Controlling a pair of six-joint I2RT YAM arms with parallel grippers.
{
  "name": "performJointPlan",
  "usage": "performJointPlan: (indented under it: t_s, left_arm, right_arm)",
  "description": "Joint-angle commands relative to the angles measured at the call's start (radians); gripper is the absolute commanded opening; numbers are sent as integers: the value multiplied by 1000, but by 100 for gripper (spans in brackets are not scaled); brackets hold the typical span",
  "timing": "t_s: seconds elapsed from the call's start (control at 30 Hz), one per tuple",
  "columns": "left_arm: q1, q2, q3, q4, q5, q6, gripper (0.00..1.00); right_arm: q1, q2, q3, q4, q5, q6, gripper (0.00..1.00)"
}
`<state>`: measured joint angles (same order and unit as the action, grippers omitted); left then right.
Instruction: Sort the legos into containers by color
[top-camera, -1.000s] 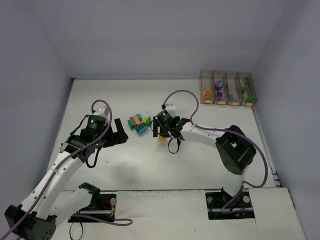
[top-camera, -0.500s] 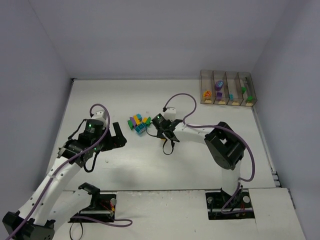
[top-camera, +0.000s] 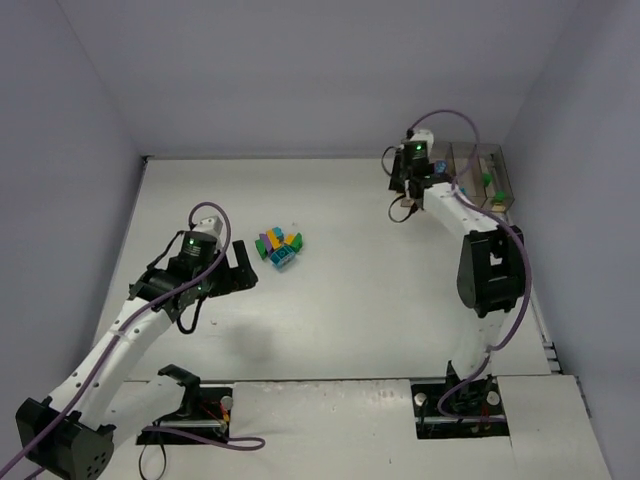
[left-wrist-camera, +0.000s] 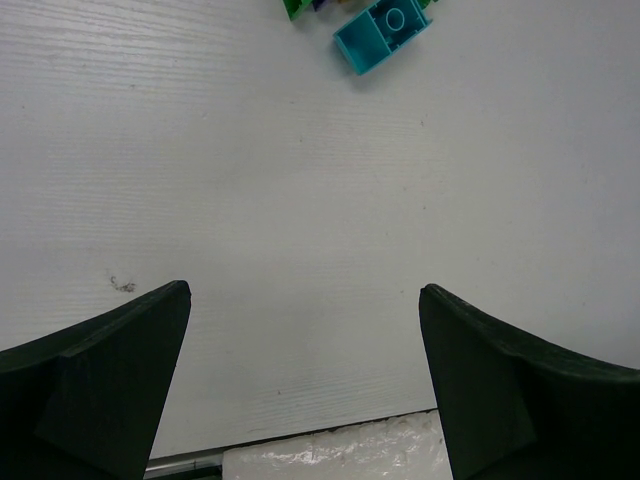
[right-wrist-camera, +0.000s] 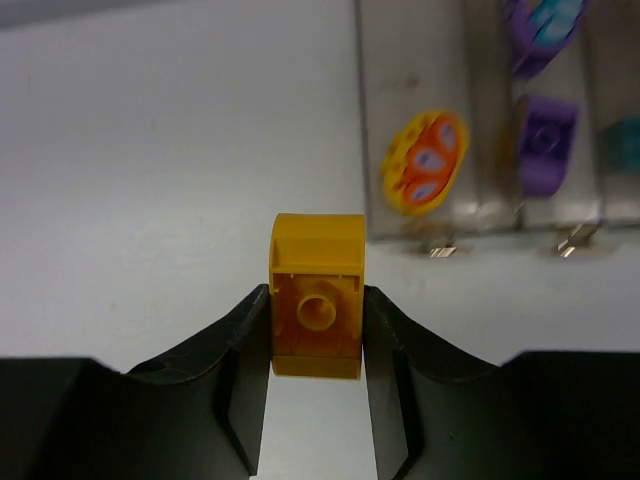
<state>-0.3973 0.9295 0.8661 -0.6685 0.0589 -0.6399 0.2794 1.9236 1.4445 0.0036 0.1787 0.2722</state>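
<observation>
R gripper (right-wrist-camera: 317, 312) clamps yellow brick (right-wrist-camera: 317, 268) near bins (right-wrist-camera: 410, 70) — L gripper (left-wrist-camera: 303, 292) spread open over table (left-wrist-camera: 300, 200).

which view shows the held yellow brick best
Right wrist view: the yellow brick sits centred, pinched between the fingers. Top external shows it too small to make out; left wrist misses it.

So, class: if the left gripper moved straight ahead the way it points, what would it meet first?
Probably the teal brick, lying just right of centre ahead of the open left gripper, with only bare table between; the gripper is well above the table.
</observation>
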Motion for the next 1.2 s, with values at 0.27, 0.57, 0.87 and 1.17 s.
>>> performJointPlan:
  t_s: [0.27,0.57,0.87,1.17]
  left_arm:
    - [3,84,86,69,-31,-1,90]
    - [3,117,113,66,-28,3,90]
    - [2,97,105,72,-31,-4,90]
    - [5,34,80,41,-50,-10,90]
  right_arm:
    - [-200,242,378,47,-170,-225,13]
    - [-217,333,520,35,-240,-263,60]
    - [-137,139,406,32,-297,-263,76]
    - [190,-109,33,70,-311,-130,70]
